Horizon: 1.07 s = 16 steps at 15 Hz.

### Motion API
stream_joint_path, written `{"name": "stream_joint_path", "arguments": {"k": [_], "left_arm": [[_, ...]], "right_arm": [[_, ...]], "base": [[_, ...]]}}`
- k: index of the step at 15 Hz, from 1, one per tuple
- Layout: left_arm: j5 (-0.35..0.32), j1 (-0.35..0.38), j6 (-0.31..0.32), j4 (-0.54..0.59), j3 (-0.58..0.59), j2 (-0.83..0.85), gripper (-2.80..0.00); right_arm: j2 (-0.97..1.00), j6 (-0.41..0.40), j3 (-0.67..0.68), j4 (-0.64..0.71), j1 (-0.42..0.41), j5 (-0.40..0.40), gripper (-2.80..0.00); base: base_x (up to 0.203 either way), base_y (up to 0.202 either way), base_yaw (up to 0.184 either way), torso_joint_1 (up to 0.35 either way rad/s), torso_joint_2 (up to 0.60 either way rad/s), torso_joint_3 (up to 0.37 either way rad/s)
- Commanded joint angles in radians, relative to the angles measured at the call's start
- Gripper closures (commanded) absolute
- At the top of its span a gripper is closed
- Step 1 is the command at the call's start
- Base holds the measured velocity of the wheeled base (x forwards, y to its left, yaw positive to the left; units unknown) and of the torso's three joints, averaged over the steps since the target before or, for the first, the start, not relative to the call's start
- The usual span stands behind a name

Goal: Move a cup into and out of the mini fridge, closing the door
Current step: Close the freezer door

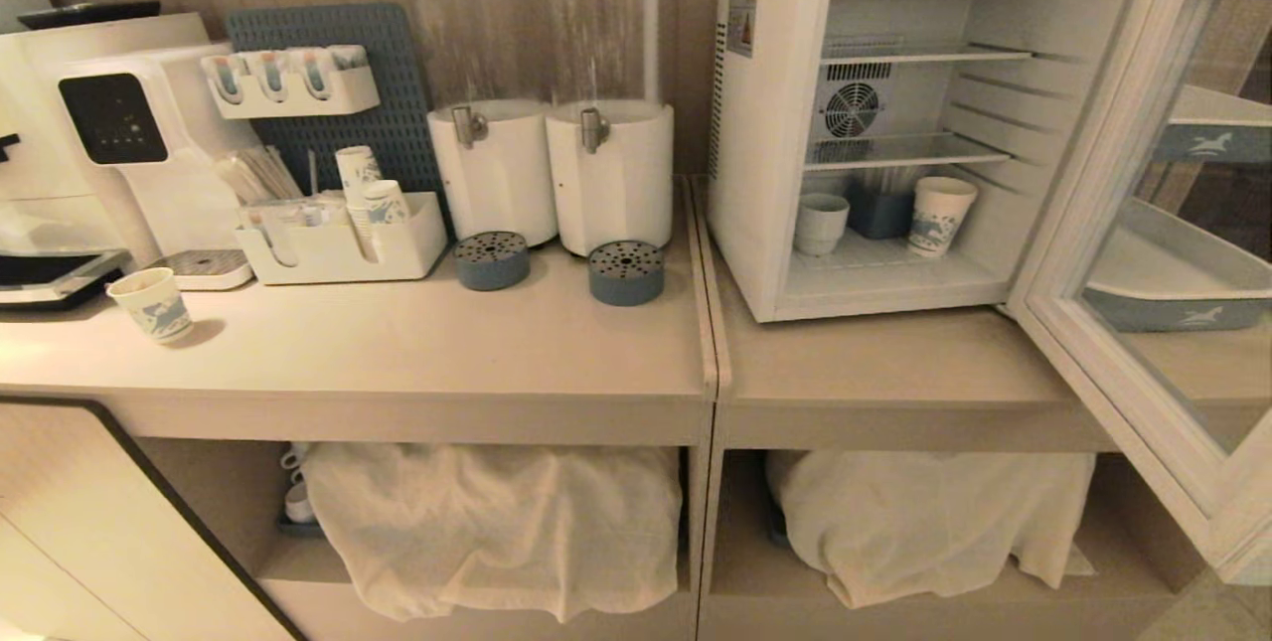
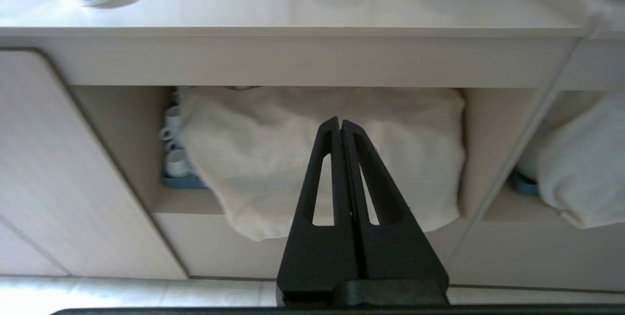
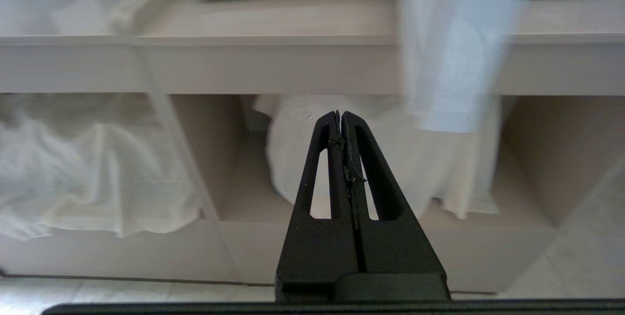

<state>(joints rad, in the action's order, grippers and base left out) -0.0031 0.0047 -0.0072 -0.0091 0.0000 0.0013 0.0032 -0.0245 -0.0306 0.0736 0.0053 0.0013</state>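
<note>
The white mini fridge (image 1: 760, 174) stands on the right counter with its door (image 1: 1113, 253) swung wide open to the right. On the fridge floor, under the lowest wire shelf, sits the small white cup (image 1: 821, 223), beside a dark blue holder and a printed paper cup (image 1: 938, 215). Neither arm shows in the head view. My left gripper (image 2: 340, 123) hangs shut and empty below counter height, facing the cloth-covered lower shelf. My right gripper (image 3: 340, 115) is likewise shut and empty in front of the right lower shelf. The door's lower edge (image 3: 454, 61) hangs blurred above it.
Two white drink dispensers (image 1: 552, 164) with blue drip cups stand left of the fridge. A paper cup (image 1: 152, 303), an organizer tray (image 1: 343, 243) and a water machine (image 1: 119, 134) fill the left counter. White cloths (image 1: 497, 522) cover the lower shelves.
</note>
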Motion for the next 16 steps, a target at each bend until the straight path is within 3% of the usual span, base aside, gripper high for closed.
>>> {"name": "stream_joint_path", "arguments": {"k": [1,16], "left_arm": [[0.0,0.0,0.0,0.0,0.0,0.0,0.0],[0.0,0.0,-0.005,0.0,0.002,0.0,0.0]], "right_arm": [[0.001,0.0,0.0,0.0,0.001,0.0,0.0],[0.001,-0.001,0.0,0.0,0.001,0.0,0.0]], "base": [[0.0,-0.195,-0.011,0.006,0.0,0.002],[0.0,-0.193,-0.008,0.003,0.0,0.002]]}}
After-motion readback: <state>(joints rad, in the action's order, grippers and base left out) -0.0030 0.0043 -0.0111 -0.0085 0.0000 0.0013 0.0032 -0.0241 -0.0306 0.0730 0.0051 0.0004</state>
